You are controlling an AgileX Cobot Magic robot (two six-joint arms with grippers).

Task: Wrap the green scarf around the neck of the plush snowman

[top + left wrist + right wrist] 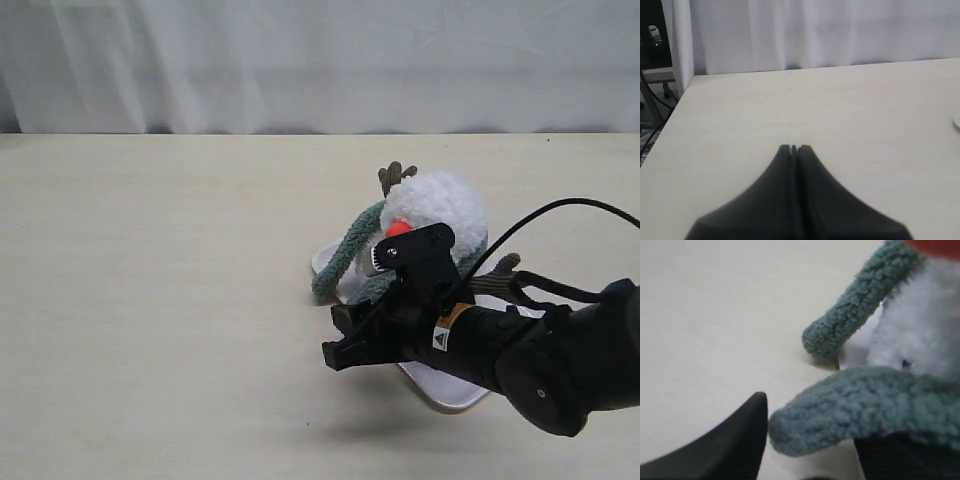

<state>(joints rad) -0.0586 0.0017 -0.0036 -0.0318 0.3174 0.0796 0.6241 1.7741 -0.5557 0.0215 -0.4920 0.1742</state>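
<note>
The plush snowman (442,205) lies on the table with its orange nose (398,228) toward me and a brown twig arm (395,176) sticking up behind. The green scarf (346,250) loops round its neck area, with both ends hanging to the left. In the right wrist view one scarf end (850,315) rests on the table by the white body (920,325). The other end (855,410) lies across my right gripper (812,422), which is open, one finger (740,440) beside the scarf tip and the other under it. My left gripper (794,148) is shut, empty, over bare table.
A white glossy tray (445,390) lies under the snowman, and its edge (325,262) shows by the scarf. My right arm (520,350) covers the snowman's lower body. A white curtain (320,60) hangs behind the table. The table's left edge (670,120) shows in the left wrist view.
</note>
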